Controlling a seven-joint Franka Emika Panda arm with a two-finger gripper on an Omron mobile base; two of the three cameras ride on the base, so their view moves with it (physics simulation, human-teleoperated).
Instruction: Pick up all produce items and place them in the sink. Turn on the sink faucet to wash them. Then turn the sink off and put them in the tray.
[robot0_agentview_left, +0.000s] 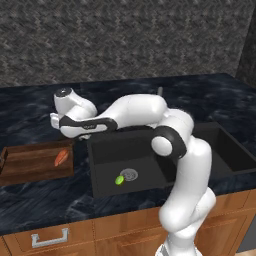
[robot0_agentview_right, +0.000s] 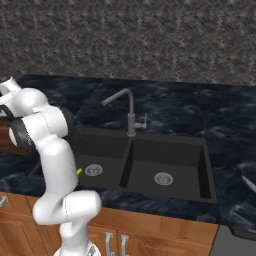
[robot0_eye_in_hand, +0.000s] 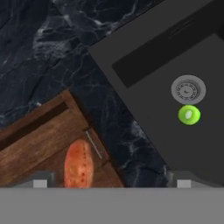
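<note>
Showing the left base view: the carrot (robot0_agentview_left: 61, 157) lies in the wooden tray (robot0_agentview_left: 30, 167) on the counter (robot0_agentview_left: 40, 200), the arm's hand above it; the lime (robot0_agentview_left: 120, 180) rests beside the drain in the sink (robot0_agentview_left: 107, 150).
Right base view: faucet (robot0_agentview_right: 127, 107) stands behind the divider, no water visible.
Hand view: fingers (robot0_eye_in_hand: 111, 183) spread apart, empty, over the carrot. Judged: one item delivered; the lime remains to transfer.

Grey stone wall (robot0_agentview_right: 150, 35); dark marble counter (robot0_agentview_left: 30, 105); wooden cabinets (robot0_agentview_right: 165, 235) below
</note>
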